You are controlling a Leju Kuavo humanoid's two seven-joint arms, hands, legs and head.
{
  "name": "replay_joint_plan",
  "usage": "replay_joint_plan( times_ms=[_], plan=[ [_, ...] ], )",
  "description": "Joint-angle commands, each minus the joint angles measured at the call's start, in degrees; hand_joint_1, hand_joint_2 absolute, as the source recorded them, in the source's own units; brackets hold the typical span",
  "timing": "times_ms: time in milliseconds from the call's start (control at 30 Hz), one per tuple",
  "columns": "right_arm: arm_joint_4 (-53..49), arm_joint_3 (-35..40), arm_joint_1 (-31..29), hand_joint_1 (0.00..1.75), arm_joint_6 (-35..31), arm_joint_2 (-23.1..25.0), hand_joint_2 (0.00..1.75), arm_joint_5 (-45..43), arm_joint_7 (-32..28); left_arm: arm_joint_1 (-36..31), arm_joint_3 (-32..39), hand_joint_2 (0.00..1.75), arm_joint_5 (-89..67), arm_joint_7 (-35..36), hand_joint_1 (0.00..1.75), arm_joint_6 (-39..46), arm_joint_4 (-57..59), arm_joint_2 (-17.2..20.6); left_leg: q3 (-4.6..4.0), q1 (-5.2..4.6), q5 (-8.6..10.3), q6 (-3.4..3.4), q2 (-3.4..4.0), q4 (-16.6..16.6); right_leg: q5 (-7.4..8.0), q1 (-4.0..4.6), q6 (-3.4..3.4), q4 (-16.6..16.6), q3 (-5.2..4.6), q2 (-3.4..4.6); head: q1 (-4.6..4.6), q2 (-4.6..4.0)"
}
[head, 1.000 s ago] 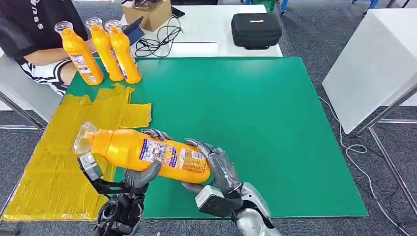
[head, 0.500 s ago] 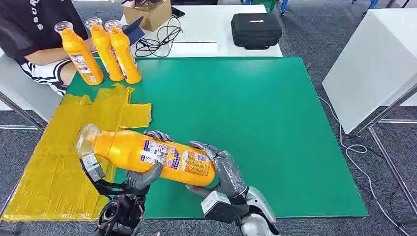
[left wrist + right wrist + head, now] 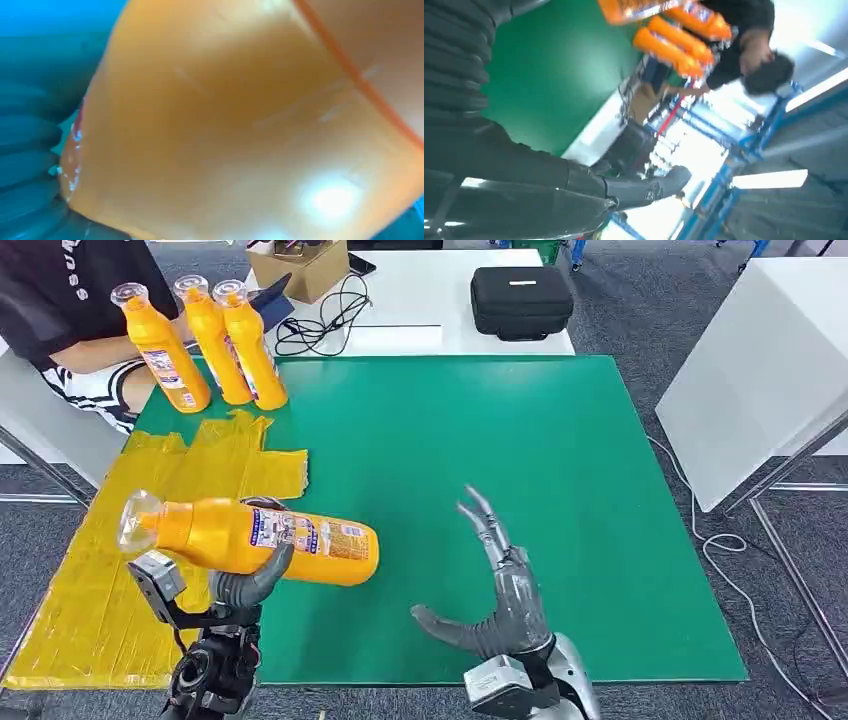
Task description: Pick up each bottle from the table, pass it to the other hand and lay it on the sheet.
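My left hand (image 3: 245, 585) grips an orange bottle (image 3: 255, 537) lying sideways, its clear cap pointing left, held above the yellow sheet (image 3: 110, 570) and the green mat's near left part. The left wrist view has the bottle's orange body (image 3: 240, 125) pressed close against the hand's dark fingers (image 3: 25, 150). My right hand (image 3: 495, 600) stands open over the green mat (image 3: 500, 440), fingers spread upward, well right of the bottle. Three more orange bottles (image 3: 205, 340) stand upright at the mat's far left corner, seen too as orange bottles (image 3: 674, 35) from the right wrist.
A person in a black shirt (image 3: 60, 300) sits behind the standing bottles. A white table beyond the mat carries a black case (image 3: 521, 300), cables (image 3: 320, 320) and a cardboard box (image 3: 300, 265). Another white table (image 3: 760, 370) stands to the right.
My right hand has let go of the bottle and opened, drawing back to the right. My left hand has carried the bottle leftward toward the yellow sheet.
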Motion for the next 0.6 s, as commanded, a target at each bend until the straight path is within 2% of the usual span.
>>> replay_joint_plan(
  times_ms=[33,100,400,500,600],
  plan=[
    [-2.8,-2.6,0.2,0.00,-1.1,-2.3,1.75,0.4,0.6,-4.2,2.8,1.75,-0.3,-0.5,1.75,0.8,3.8,0.4,0.33,0.03,-0.13,-0.03,-0.01,0.0,-0.10,0.03,0.11,-0.1,0.40,-0.12,0.04,0.00],
    [-3.1,-2.9,0.4,0.00,-1.5,-2.5,1.75,0.4,0.7,-5.5,3.1,1.75,0.0,-0.6,1.75,1.0,3.7,0.6,0.12,0.02,-0.02,-0.03,-0.09,0.0,-0.04,-0.01,0.06,-0.1,0.18,-0.17,0.04,0.00],
    [-3.5,-3.6,0.9,0.00,-3.1,-2.3,1.75,1.2,1.0,-6.7,4.1,1.75,1.1,-1.6,1.75,2.3,4.0,1.7,0.23,0.00,-0.06,-0.03,0.00,-0.1,-0.05,0.00,0.06,-0.1,0.25,-0.09,0.02,0.00],
    [-6.6,-4.5,2.1,0.00,-5.2,-2.2,1.75,1.6,0.3,-7.2,2.9,1.75,-14.6,-4.9,1.75,16.7,1.7,2.3,0.32,0.05,-0.13,-0.05,-0.02,0.0,-0.11,0.04,0.09,-0.1,0.37,-0.15,0.04,0.00],
    [-9.4,-4.8,3.5,0.00,-7.4,-2.3,1.75,2.3,-0.9,-7.6,1.1,1.75,-39.3,-2.3,1.75,34.5,-0.5,3.1,0.14,0.03,-0.08,-0.03,-0.09,0.1,-0.09,0.03,0.08,0.0,0.19,-0.20,0.04,0.00]
  ],
)
